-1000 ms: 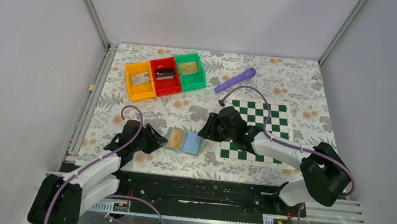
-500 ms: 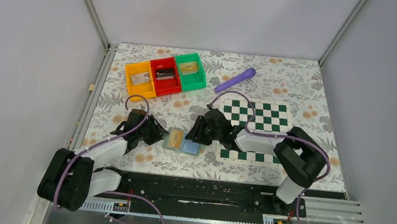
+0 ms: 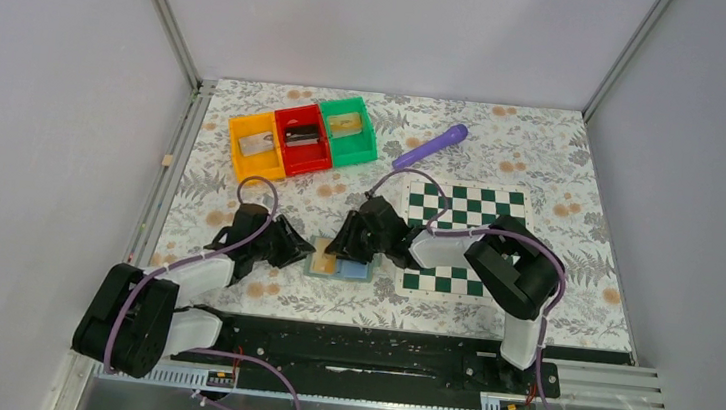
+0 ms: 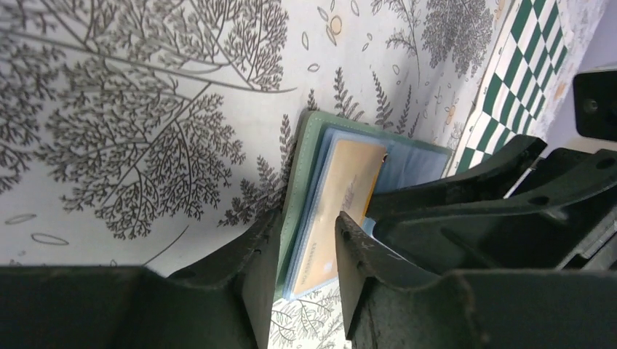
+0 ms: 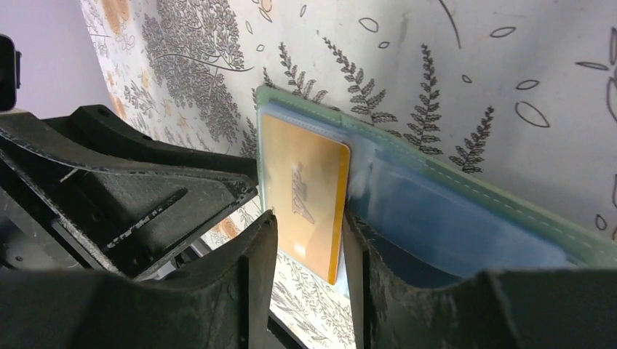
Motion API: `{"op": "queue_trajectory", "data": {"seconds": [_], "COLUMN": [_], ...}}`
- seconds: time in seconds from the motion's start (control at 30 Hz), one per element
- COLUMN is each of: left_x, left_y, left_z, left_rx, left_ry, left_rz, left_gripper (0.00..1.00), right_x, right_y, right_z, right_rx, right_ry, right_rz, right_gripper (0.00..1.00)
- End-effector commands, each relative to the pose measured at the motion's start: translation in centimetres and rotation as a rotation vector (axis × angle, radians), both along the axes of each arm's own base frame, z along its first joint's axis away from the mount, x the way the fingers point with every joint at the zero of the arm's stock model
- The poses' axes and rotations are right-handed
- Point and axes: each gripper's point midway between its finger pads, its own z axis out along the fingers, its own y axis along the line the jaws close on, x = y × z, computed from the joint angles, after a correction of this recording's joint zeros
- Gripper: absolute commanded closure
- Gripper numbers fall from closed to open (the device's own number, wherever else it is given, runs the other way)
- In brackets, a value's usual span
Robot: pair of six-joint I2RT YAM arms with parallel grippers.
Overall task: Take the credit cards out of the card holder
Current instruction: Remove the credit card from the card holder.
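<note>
The card holder (image 3: pixel 351 271) lies spread open on the floral cloth, its light-blue panels (image 5: pixel 451 225) edged in green. A gold credit card (image 3: pixel 324 261) sits in its left panel (image 4: pixel 342 196) (image 5: pixel 305 189). My left gripper (image 3: pixel 302 249) reaches in from the left. It is open (image 4: pixel 309 225), one fingertip at the holder's green outer edge, the other over the card. My right gripper (image 3: pixel 347 247) comes from the right and is open (image 5: pixel 309 218), straddling the same card, one finger by the card's inner edge. Whether any finger presses on the card I cannot tell.
Orange (image 3: pixel 256 147), red (image 3: pixel 302 139) and green (image 3: pixel 348 130) bins stand at the back left. A purple stick (image 3: pixel 431 146) lies behind the green-and-white chessboard (image 3: pixel 466 237), which sits just right of the holder. The two grippers are almost touching over the holder.
Both grippers have closed in on the holder, the left moving right and the right moving left off the chessboard. They now meet over the left panel.
</note>
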Motion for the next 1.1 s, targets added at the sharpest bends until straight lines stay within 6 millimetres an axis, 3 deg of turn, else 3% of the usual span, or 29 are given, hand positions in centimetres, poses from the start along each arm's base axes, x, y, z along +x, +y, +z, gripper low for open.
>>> {"op": "queue_trajectory", "data": {"seconds": [0.0, 0.23, 0.37, 0.7, 1.07], "left_x": [-2.1, -2.5, -2.4, -2.7, -2.8], "left_y": [-1.1, -2.3, -2.5, -3.0, -2.3], "left_z": [-0.1, 0.5, 0.9, 1.9, 1.5], "left_rx": [-0.079, -0.157, -0.19, -0.249, -0.195], "left_ry": [0.024, 0.016, -0.012, -0.037, -0.03], "left_rz": [-0.061, -0.106, -0.104, -0.106, -0.096], "left_gripper": [0.68, 0.83, 1.0, 1.0, 1.0], "right_x": [-1.1, -1.4, -1.6, -1.9, -3.1], "right_y": [0.6, 0.5, 0.5, 1.0, 1.9], "right_z": [-0.8, -1.1, -0.2, 2.9, 6.0], "right_rx": [0.064, 0.209, 0.304, 0.482, 0.572], "right_ry": [0.037, 0.058, 0.038, -0.014, -0.028], "right_rz": [0.014, 0.006, 0.025, 0.108, 0.219], "right_gripper": [0.55, 0.6, 0.62, 0.65, 0.71]}}
